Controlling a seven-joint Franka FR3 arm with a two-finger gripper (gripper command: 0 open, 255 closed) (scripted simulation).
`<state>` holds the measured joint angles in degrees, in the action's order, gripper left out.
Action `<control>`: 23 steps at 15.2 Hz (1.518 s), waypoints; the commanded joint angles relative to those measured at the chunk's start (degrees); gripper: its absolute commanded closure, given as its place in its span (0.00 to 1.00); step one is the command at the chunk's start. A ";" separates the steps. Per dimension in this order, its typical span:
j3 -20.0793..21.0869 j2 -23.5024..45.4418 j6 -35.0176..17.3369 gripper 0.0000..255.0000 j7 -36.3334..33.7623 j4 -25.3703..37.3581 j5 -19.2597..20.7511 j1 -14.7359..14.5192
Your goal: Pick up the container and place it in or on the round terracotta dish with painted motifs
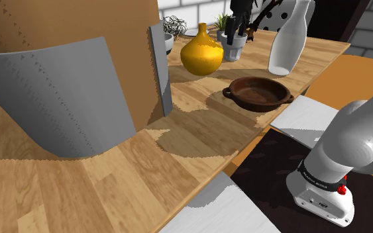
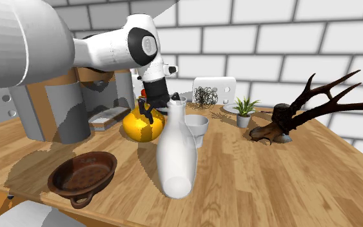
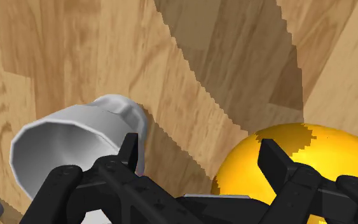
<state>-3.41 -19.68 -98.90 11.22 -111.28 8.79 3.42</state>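
Open at the gripper [image 3: 198, 141]: black fingers [image 3: 130, 149] spread well apart, clasping nothing, bare wood of the table [image 3: 190, 76] between them. Hanging above a white cup [image 3: 75, 137] and a yellow vase [image 3: 311, 159], with one finger beside the cup's rim and the other over the vase's shoulder. Apparently touching neither.

Taking the cup as the container, though hard to say for sure with the vase just as near.

From the second exterior view:
- Cup upright on the table, just behind a tall white bottle [image 2: 175, 158] and just beside the vase.
- Gripper directly over the vase, at the end of the white arm [image 2: 118, 46] reaching in from that view's left.
- Round brown dish [image 2: 83, 173] with small side handles near the table's front edge, to that view's left of the bottle, well apart from the cup.
- Behind the cup, a wiry dark tangle [image 2: 206, 97]; further to that view's right, a small potted plant [image 2: 243, 111] and a dark antler piece [image 2: 302, 109].

From the shoulder view:
- Cup in the open, well away from the grey panel of a big brown box [image 1: 59, 46].
- Vase next to the cup.
- Dish nearer the stand, between vase and table edge.
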 commanded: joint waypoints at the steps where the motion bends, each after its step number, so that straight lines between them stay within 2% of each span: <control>1: -0.96 4.58 0.38 0.00 1.27 4.33 0.21 0.51; 5: -2.65 12.56 1.70 0.00 3.79 12.68 0.17 1.56; 13: -3.09 12.33 -4.16 0.00 3.64 6.63 0.34 1.91; 20: -3.09 12.33 -4.15 0.00 3.64 6.64 0.34 1.91; 21: -3.09 12.33 -4.15 1.00 3.64 6.64 0.34 1.91; 23: -3.09 12.33 -4.15 1.00 3.64 6.64 0.34 1.91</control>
<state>-6.50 -7.35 -103.05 14.86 -104.64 9.13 5.33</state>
